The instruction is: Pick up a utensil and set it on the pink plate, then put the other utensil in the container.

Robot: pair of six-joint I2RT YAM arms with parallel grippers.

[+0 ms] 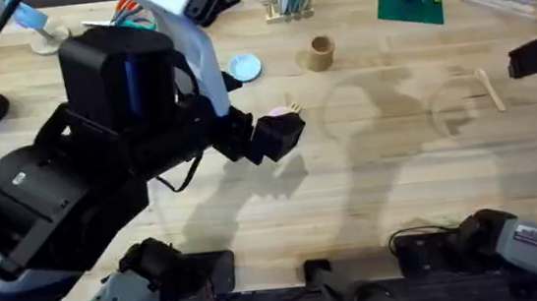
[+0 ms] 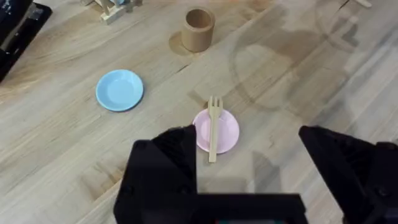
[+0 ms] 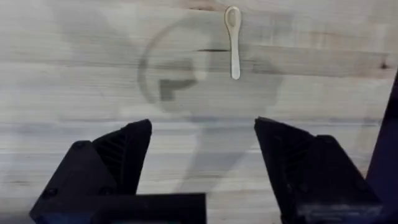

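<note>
- My left tool (image 2: 249, 162) hangs released above the small round pink plate (image 2: 227, 134); the slim pale wooden fork (image 2: 213, 127) lies across it.
- My right tool (image 3: 202, 149), released, hovers over the bench (image 3: 74, 74) near the pale wooden spoon-like utensil (image 3: 233, 40).
- The tan cylindrical cup (image 1: 320, 53) stands farther back.

I can read no text: the white labels on my right arm (image 1: 534, 235) and left arm (image 1: 20, 178) are illegible.

The left arm rises large and dark from the near left and reaches toward the middle, its black two-finger claw (image 1: 284, 129) spread wide open, empty. The right arm's black claw (image 3: 202, 149) hangs at the far right, fingers also wide apart.
</note>
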